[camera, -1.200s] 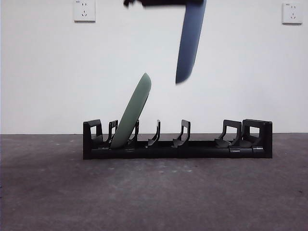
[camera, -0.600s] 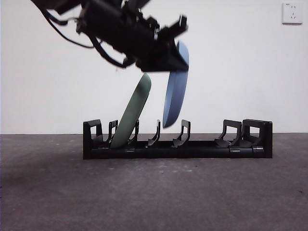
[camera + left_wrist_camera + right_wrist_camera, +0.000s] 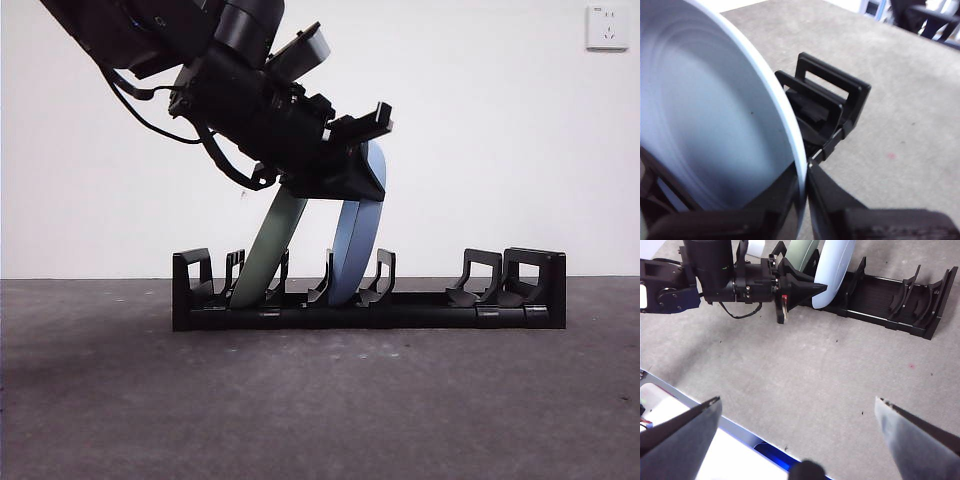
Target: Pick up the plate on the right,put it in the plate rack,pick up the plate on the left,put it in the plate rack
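My left end effector pinches the blue plate by its upper rim, lower edge in the plate rack beside the green plate; stiff, slick, breakable, I judge; right end effector waits open.

A plain white wall stands behind the table. A white socket sits at its upper right corner. The table surface is grey and speckled.

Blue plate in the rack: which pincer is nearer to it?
Left. The left pincer grips the blue plate by its rim; the right pincer hangs open, well away from the rack.
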`<state>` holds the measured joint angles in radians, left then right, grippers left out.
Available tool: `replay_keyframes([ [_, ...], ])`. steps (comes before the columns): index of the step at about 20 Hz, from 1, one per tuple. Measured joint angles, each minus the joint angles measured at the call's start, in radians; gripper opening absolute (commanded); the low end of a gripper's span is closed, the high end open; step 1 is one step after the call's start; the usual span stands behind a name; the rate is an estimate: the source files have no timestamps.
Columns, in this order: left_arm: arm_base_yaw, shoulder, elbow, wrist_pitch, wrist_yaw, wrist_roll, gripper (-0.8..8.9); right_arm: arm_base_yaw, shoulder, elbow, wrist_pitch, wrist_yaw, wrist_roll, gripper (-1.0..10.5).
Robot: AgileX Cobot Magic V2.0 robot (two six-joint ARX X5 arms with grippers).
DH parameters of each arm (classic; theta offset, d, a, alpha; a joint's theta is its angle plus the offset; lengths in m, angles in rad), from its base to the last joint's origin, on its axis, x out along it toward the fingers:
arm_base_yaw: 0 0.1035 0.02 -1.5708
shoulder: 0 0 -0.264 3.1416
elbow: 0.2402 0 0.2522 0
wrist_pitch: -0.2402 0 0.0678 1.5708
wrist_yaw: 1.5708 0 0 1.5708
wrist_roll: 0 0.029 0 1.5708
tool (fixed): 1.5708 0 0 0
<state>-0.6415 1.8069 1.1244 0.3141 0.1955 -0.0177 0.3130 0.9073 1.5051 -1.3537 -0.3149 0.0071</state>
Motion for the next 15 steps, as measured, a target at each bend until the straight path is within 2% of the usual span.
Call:
replay_keyframes([
  [4,-0.012,0.000,0.000,-0.007,-0.003,0.025,0.15,0.000,0.000,0.000,0.000,0.000,0.000,5.4],
  [7,-0.027,0.000,0.000,-0.005,-0.009,0.028,1.37,0.000,0.000,0.000,0.000,0.000,0.000,5.4],
  [12,-0.040,0.000,0.002,-0.002,-0.003,0.033,1.37,0.000,0.000,0.000,0.000,-0.006,0.000,5.4],
  [15,-0.042,0.000,0.002,-0.004,0.003,0.008,1.37,0.000,0.000,0.000,0.000,-0.007,0.000,5.4],
])
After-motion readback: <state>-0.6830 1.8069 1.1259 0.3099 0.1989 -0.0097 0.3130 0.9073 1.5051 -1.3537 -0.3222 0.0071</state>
